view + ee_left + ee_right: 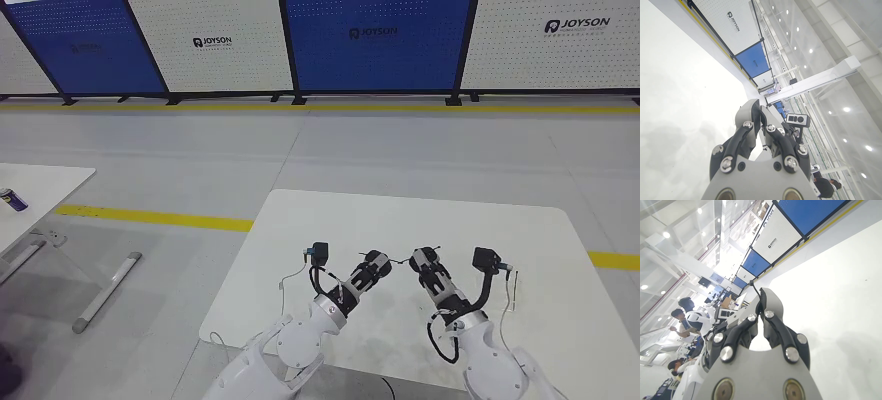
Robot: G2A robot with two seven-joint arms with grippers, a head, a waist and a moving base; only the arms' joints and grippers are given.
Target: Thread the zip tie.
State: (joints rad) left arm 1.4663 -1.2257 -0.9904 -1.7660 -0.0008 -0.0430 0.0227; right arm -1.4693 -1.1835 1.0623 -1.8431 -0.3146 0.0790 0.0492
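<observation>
- Your right gripper [761, 298] is pinching its fingers fully together on the zip tie [755, 288], a thin black strap. A short length is sticking out past the fingertips and ending in the small square head [751, 282].
- Your left gripper [760, 106] is pressing its fingers flat against each other, with no gap showing. Whether any of the strap is caught between them is not something you can tell.
- In the top view both grippers are hanging above the white tabletop [500, 240]. Their fingertips are pointing toward each other and sitting near. A fine dark line, probably the strap, is crossing the space between them.
- The strap is likely going to handle as very light, narrow, springy plastic. It is probably going to bow and flick aside rather than hold a line, and its smooth faces may be sliding in the pads.
- A grip just behind the head is looking sensible for the right fingers, as they are gripping now. A grip close behind the pointed end is looking best for the left fingers, so only a short, stiffer stub is left to aim.
- The pointed end and the slot in the head are too small to make out. The strap inside the right fingers is being hidden by the pads, so its full length and any twist are staying unknown.
</observation>
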